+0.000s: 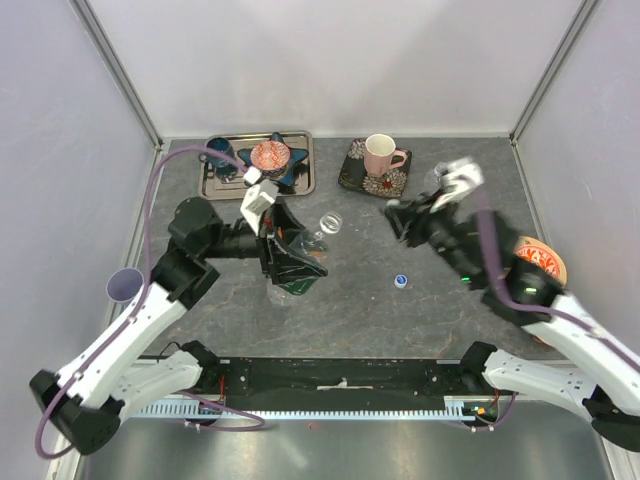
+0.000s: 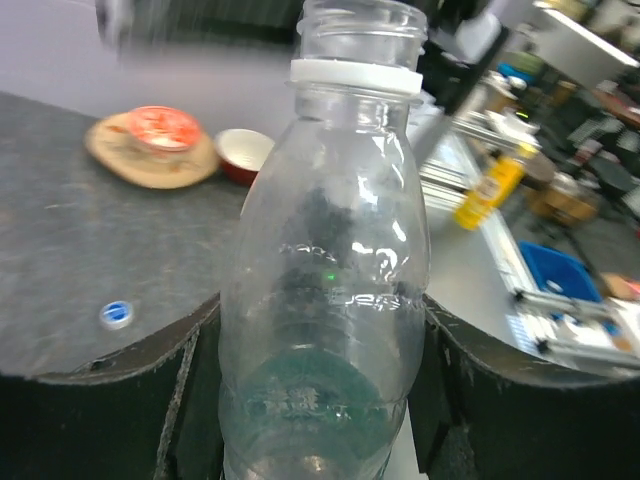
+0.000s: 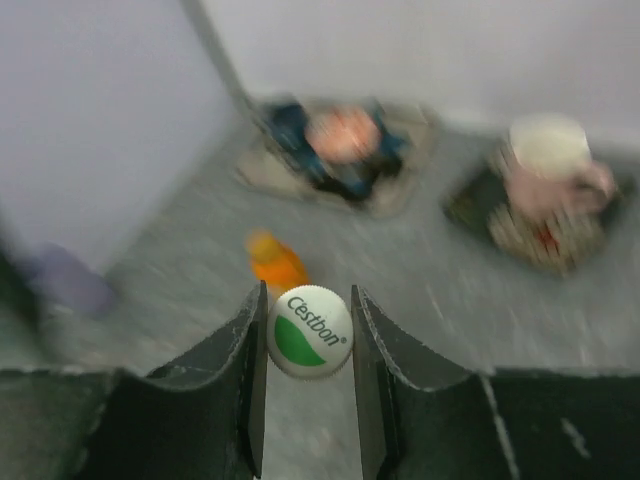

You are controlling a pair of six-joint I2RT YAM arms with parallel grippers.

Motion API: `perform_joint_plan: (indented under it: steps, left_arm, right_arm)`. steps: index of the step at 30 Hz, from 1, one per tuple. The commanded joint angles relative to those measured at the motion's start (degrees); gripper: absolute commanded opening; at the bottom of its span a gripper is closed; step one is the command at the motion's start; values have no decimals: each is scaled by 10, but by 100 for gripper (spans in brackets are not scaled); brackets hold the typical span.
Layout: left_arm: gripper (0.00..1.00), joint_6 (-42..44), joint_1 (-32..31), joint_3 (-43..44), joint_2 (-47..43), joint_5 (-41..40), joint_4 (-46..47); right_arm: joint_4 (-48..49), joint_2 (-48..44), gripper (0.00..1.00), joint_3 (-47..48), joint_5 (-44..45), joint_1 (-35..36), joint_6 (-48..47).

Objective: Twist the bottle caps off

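Pinching the clear bottle (image 2: 330, 250) by its body, my left gripper (image 2: 320, 325) is bracing it, neck bare; my right gripper (image 3: 308, 318) is squeezing the white-and-green cap (image 3: 309, 333), well apart from it, presumably for setting down.

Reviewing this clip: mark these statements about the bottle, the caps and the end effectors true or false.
1. The left end effector holds an uncapped clear bottle. True.
2. The right end effector is empty. False: it grips a white and green cap.
3. A blue cap lies on the table. True.
4. The pink mug lies on its side. False: it stands upright on a dark patterned plate.
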Motion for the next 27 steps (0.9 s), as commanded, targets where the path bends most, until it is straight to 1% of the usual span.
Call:
perform_joint_plan:
  steps: [1, 2, 4, 5, 10, 16, 18, 25, 27]
  left_arm:
    - [50, 114, 1, -50, -84, -206, -89]
    - [50, 116, 1, -60, -110, -242, -89]
    - [50, 117, 1, -86, -135, -267, -88]
    - [50, 115, 1, -94, -153, -284, -88]
    - [51, 116, 1, -120, -184, -309, -104]
    - [51, 110, 1, -138, -201, -316, -109]
    - [51, 107, 1, -143, -204, -316, -110]
    - [51, 105, 1, -154, -209, -319, -111]
    - [51, 104, 1, -157, -208, -319, -111]
  right_arm:
    - [-78, 29, 0, -177, 157, -1, 86]
    - [-63, 40, 0, -199, 126, -1, 104]
    - [-40, 56, 0, -252, 95, -1, 136]
    - [-25, 78, 0, -264, 84, -1, 146]
    - [10, 151, 0, -310, 81, -1, 164]
    - [43, 239, 0, -322, 72, -1, 169]
    - [62, 253, 0, -328, 69, -1, 173]
    - [70, 330, 0, -321, 62, -1, 175]
    - [70, 347, 5, -318, 60, -2, 174]
